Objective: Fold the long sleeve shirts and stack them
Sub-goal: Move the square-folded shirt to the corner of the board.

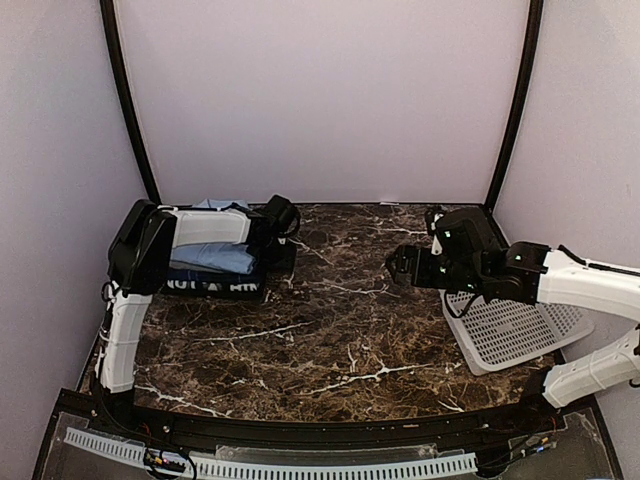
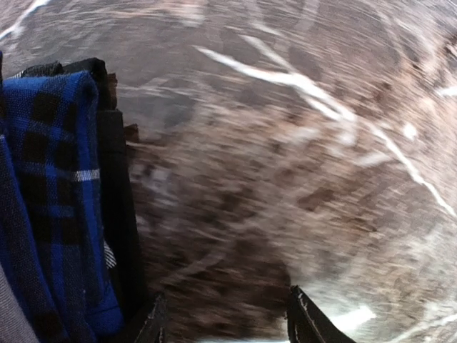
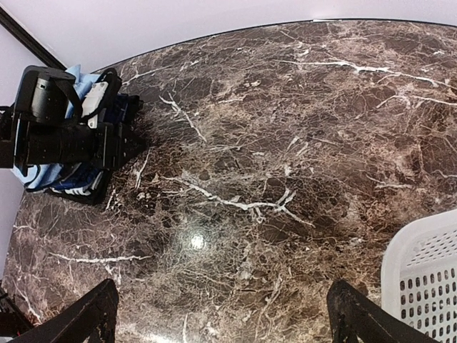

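Right fingers (image 3: 89,314) wide apart over marble table (image 3: 285,143)

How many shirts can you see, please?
3, piled far left under the left arm: light blue cloth shirt, blue plaid cloth shirt, dark navy lettered shirt at bottom. Others may be hidden.

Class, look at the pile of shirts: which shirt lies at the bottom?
The dark navy shirt with white lettering along its edge. The light blue shirt lies folded on top of it.
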`<state>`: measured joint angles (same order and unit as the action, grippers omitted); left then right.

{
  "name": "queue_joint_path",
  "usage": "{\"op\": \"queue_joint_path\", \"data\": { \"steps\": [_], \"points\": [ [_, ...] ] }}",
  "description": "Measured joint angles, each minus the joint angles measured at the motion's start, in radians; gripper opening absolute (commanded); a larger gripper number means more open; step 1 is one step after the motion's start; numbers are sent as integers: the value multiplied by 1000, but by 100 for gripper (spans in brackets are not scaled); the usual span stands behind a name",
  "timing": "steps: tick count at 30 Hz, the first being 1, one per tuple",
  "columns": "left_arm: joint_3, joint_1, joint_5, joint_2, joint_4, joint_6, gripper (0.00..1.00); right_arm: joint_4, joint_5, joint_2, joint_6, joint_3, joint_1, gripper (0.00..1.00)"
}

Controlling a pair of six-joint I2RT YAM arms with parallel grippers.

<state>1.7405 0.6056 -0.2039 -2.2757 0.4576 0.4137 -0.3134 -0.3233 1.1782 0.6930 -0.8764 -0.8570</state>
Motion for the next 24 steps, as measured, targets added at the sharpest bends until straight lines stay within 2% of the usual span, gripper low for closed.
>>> {"op": "queue_joint_path", "data": {
  "steps": [12,24],
  "points": [
    [-97,-201,19,56,-45,-74,55,16,18,31,-2,0,1,99],
    [-132,-261,21,86,-30,-103,56,20,20,40,-3,0,1,99]
  ]
}}
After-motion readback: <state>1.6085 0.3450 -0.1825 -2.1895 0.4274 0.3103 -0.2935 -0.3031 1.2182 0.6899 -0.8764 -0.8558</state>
